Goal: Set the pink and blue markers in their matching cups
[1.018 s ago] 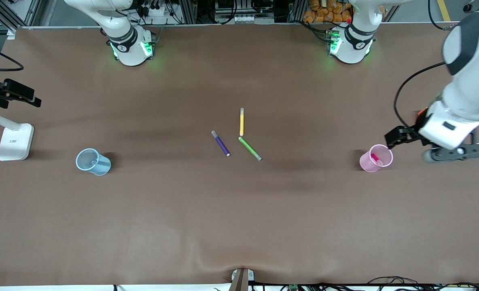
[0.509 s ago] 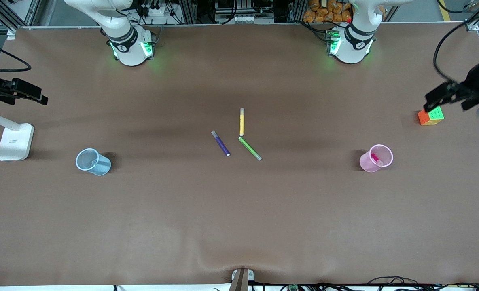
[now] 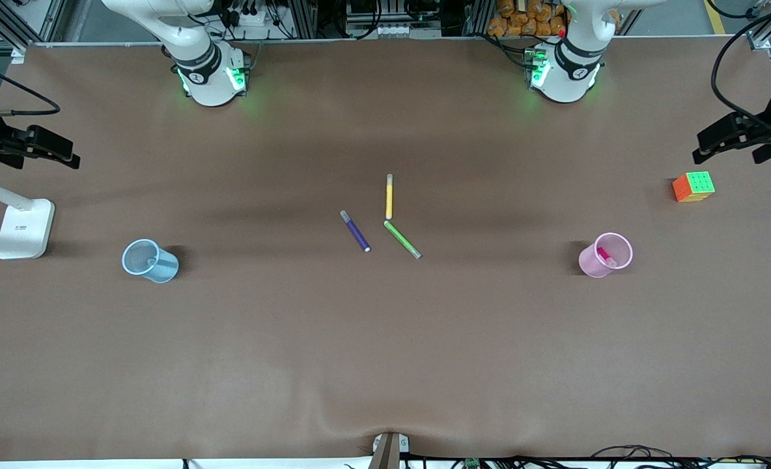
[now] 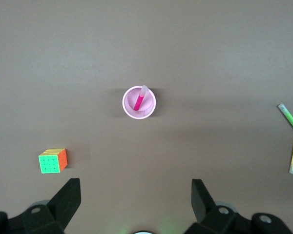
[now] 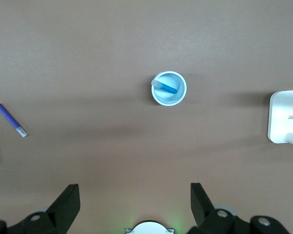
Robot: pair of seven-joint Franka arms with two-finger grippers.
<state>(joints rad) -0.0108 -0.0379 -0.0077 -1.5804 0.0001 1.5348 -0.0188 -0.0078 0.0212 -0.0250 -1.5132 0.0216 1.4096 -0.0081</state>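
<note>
The pink marker (image 3: pixel 603 253) stands inside the pale pink cup (image 3: pixel 595 264) toward the left arm's end of the table; the left wrist view shows the marker (image 4: pixel 138 100) leaning in the cup (image 4: pixel 147 111). The blue marker (image 5: pixel 166 87) lies inside the pale blue cup (image 5: pixel 178 97) (image 3: pixel 161 269), which stands toward the right arm's end. My left gripper (image 3: pixel 740 144) is open and empty, high over the table's end by the cube; its wrist view (image 4: pixel 134 187) shows bare table between the fingers. My right gripper (image 3: pixel 34 153) is open and empty over the other end (image 5: pixel 134 191).
A dark purple pen (image 3: pixel 355 231), a yellow pen (image 3: pixel 389 197) and a green pen (image 3: pixel 402 239) lie together mid-table. A colourful cube (image 3: pixel 693 186) sits near the left arm's end. A white stand base (image 3: pixel 24 228) stands beside the blue cup.
My left arm has pulled up and away from the pink cup toward the table's end, uncovering the cube. My right gripper shifted only slightly. Cups and markers have not moved.
</note>
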